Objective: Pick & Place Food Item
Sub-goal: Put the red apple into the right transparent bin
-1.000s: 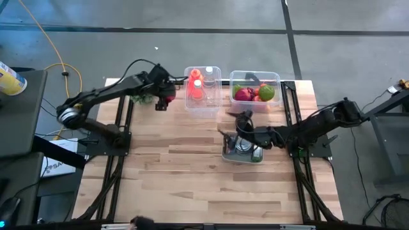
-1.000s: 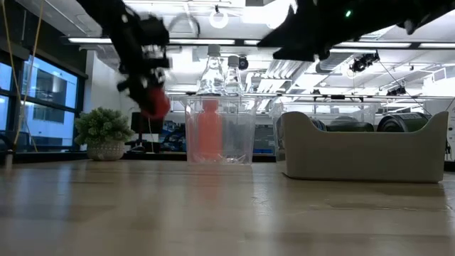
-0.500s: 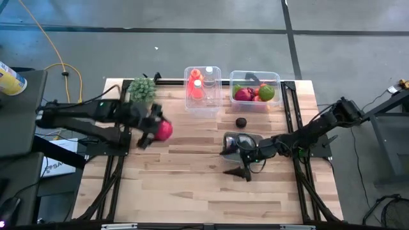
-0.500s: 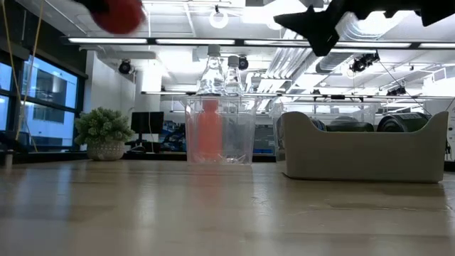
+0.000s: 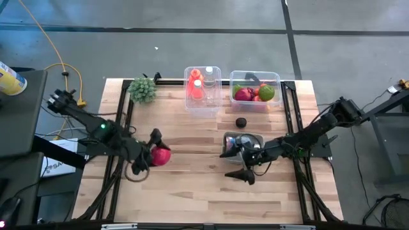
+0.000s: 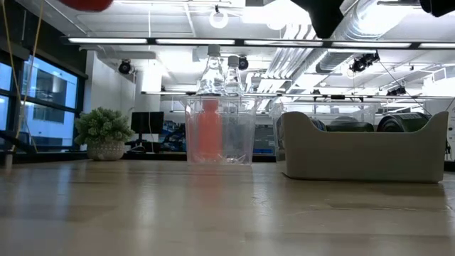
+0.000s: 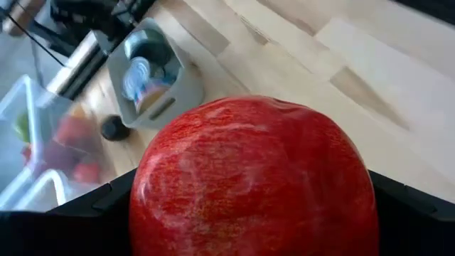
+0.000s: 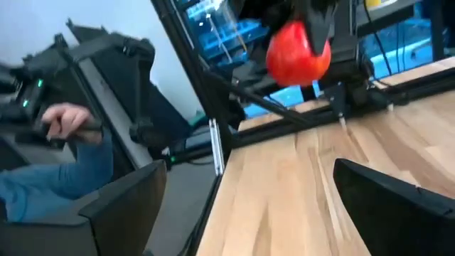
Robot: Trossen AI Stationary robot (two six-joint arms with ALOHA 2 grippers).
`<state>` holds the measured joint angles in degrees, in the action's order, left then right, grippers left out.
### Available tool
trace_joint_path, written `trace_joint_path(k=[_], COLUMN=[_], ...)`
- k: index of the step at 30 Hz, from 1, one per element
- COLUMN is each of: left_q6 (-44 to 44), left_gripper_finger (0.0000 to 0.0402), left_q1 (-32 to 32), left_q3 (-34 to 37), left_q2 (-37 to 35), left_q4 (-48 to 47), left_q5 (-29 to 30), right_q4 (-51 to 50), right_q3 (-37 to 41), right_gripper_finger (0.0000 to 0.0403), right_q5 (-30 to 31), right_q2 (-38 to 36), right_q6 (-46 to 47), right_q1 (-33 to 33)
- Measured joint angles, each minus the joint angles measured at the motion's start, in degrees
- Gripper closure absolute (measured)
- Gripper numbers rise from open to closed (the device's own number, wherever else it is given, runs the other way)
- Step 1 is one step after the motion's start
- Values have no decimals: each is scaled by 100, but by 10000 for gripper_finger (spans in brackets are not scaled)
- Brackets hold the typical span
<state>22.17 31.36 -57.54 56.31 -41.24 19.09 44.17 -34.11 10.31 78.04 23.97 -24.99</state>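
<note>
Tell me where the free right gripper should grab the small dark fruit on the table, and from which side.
Across its middle, from straight above. The small dark fruit is round, lies alone on bare wood between the clear fruit bin and grey bin, probably leaving room for the open right gripper.

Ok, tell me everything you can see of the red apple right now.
The apple is round and red with fine yellowish streaks and a smooth, shiny skin; no stem or damage shows. The left gripper holds it between its dark fingers, one on each side. It hangs in the air above the left half of the wooden table, apart from the bins. Nothing else touches it.
</note>
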Motion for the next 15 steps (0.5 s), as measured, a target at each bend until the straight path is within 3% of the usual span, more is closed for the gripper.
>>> trace_joint_path(k=[9,15], left_q6=[1090,1432], left_gripper_finger=[57,57], left_q1=[58,71], left_q3=[-2,-2], left_q2=[868,1036], left_q4=[1387,1730], left_q5=[-24,30], right_q4=[165,155], right_q3=[0,0], right_gripper_finger=[10,10], right_q5=[44,736], right_q2=[24,35], right_q6=[253,316], right_q1=[-275,-368])
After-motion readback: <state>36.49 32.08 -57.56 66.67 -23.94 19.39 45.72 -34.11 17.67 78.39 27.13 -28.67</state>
